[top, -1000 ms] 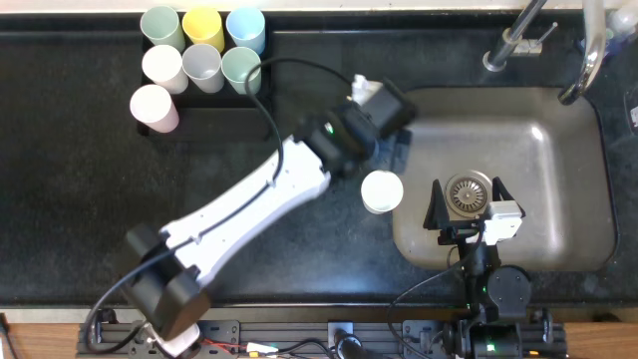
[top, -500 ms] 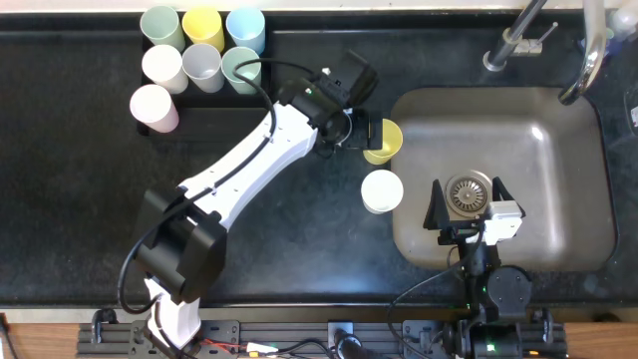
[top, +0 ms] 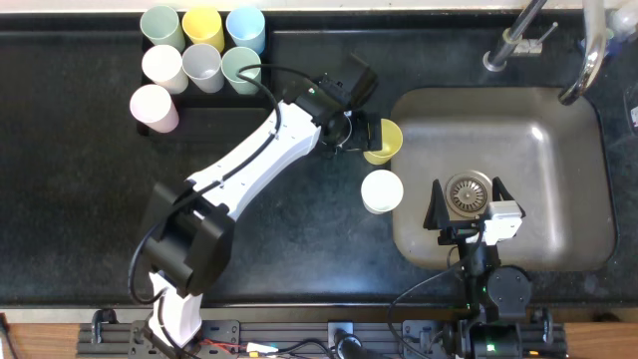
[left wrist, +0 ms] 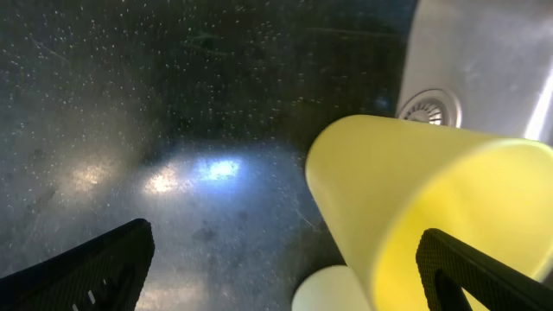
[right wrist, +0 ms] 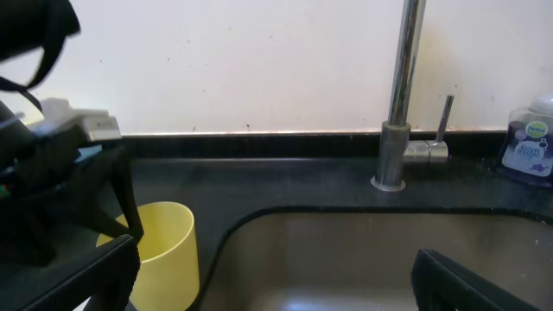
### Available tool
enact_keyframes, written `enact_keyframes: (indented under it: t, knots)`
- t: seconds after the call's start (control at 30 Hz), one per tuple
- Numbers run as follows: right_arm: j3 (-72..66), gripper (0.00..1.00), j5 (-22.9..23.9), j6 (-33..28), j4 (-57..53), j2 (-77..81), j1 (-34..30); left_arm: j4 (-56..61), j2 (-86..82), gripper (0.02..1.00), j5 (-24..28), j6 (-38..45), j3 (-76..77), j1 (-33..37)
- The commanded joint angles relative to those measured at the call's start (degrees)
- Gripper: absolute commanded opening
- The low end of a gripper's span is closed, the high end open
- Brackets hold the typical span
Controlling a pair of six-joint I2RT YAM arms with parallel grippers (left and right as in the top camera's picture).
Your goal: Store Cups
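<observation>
**Change.** Since a second ago the left arm point(top: 249, 179) has come down by the sink's left rim, uncovering the yellow cup. Over the last half second it has hardly shifted. The white cup, stored cups and right pincer lie as before.

**Left pincer** point(top: 355, 133). It is at the upper middle of the bench point(top: 80, 199), at 9 o'clock of the yellow cup. The jaws are wide apart with one finger at the cup's mouth and the other outside the cup. The cup is close against one finger, with a clear gap to the other. Whether the near finger touches the cup cannot be told.

**Yellow cup** point(top: 384, 142). Upright, mouth up, at the sink's left rim, about 2 o'clock of the top view's centre.

**White cup** point(top: 382, 190). Upright, at 6 o'clock of the yellow cup and just beside it, also at the sink's left rim.

**Stored cups** point(top: 203, 63). Seven, grouped at 10 to 11 o'clock on the bench.
- Row on the 12 o'clock side: green, yellow, blue.
- Next row: white, pale grey, green.
- A pink cup stands at the group's 7 o'clock corner.

**Right pincer** point(top: 467, 204). It is over the sink point(top: 558, 199), at 3 o'clock of the centre. The jaws are spread and hold nothing, and the drain point(top: 467, 189) lies between them.

**Tap** point(top: 518, 35). It stands at 1 o'clock, behind the sink.

**Soap bottle** point(right wrist: 527, 142). On the bench near the tap, seen in the right wrist view.
</observation>
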Motion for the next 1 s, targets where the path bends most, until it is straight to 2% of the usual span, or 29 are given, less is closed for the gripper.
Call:
enact_keyframes:
  t: [0.03, 0.07, 0.1, 0.13, 0.37, 0.53, 0.7, 0.87, 1.0]
  knots:
    - [-0.8, 0.996, -0.3, 0.2, 0.3, -0.5, -0.3, 0.2, 0.6, 0.873, -0.6, -2.2, 0.1, 0.5]
    - [-0.8, 0.998, -0.3, 0.2, 0.3, -0.5, -0.3, 0.1, 0.7, 0.643, -1.2, -3.2, 0.1, 0.5]
    - [-0.8, 0.998, -0.3, 0.2, 0.3, -0.5, -0.3, 0.2, 0.8, 0.299, -1.4, -3.6, 0.1, 0.5]
    - [-0.8, 0.998, -0.3, 0.2, 0.3, -0.5, -0.3, 0.4, 0.9, 0.036, -1.4, -3.5, 0.1, 0.5]
    - [-0.8, 0.998, -0.3, 0.2, 0.3, -0.5, -0.3, 0.9, 0.1, 0.036, -2.4, -3.4, 2.9, 1.2]
    - [-0.8, 0.996, -0.3, 0.2, 0.3, -0.5, -0.3, -1.4, -7.2, 0.036, -3.8, -3.4, 6.1, 5.8]
    - [-0.8, 0.998, -0.3, 0.2, 0.3, -0.5, -0.3, -10.7, -15.6, 0.036, -3.8, -7.5, 6.1, 17.6]
    - [-0.8, 0.996, -0.3, 0.2, 0.3, -0.5, -0.3, -20.7, -17.3, 0.036, -4.2, -7.9, 5.8, 31.2]
    - [-0.8, 0.998, -0.3, 0.2, 0.3, -0.5, -0.3, -21.9, -15.4, 0.036, -5.9, -11.5, 4.1, 36.0]
